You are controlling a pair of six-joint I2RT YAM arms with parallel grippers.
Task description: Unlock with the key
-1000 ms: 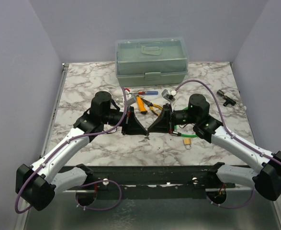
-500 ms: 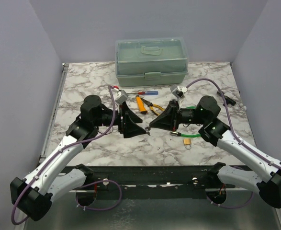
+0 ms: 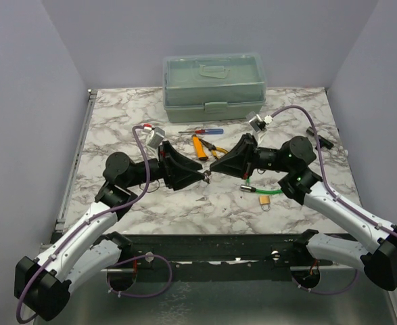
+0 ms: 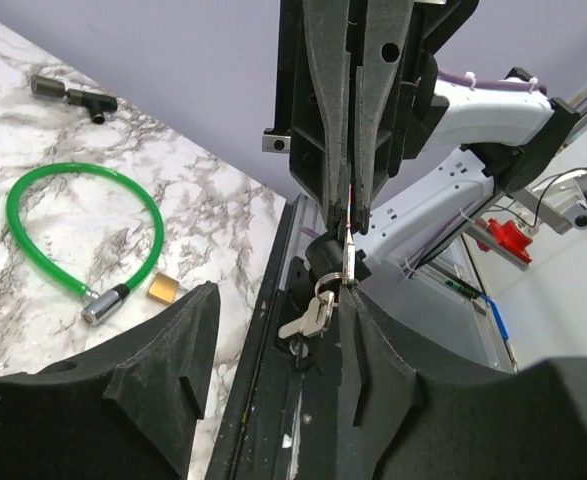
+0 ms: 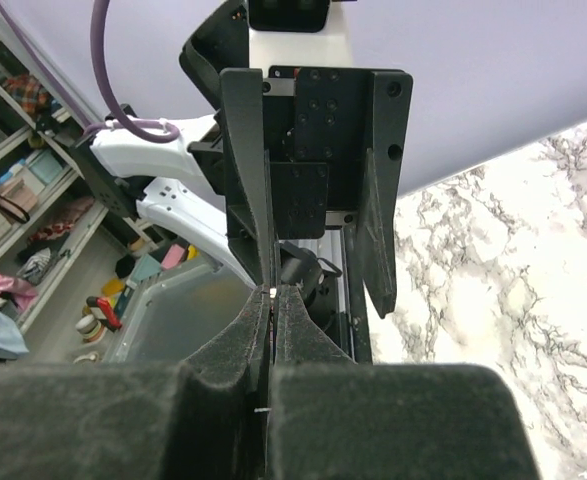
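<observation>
My right gripper (image 3: pixel 213 168) is shut on the key (image 4: pixel 350 243), pinching its thin silver edge between both pads (image 5: pixel 273 298). A ring with a second small key (image 4: pixel 310 314) dangles below it. My left gripper (image 3: pixel 199 177) faces it tip to tip, above the table's middle. Its jaws stand open around the hanging ring, and its right finger (image 4: pixel 373 350) is close beside the ring. The small brass padlock (image 3: pixel 264 201) lies on the marble to the right, at the end of a green cable loop (image 4: pixel 73 180).
A grey-green plastic toolbox (image 3: pixel 214 84) stands at the back. In front of it lie a red-and-blue screwdriver (image 3: pixel 201 131) and orange-handled pliers (image 3: pixel 203 147). A black T-shaped fitting (image 3: pixel 318 140) lies at the right. The table's dark front rail (image 3: pixel 205 244) runs along the near edge.
My left gripper has opened. Both gripper tips have lifted and moved away from the near edge, still facing each other, and both forearms have swung outward.
</observation>
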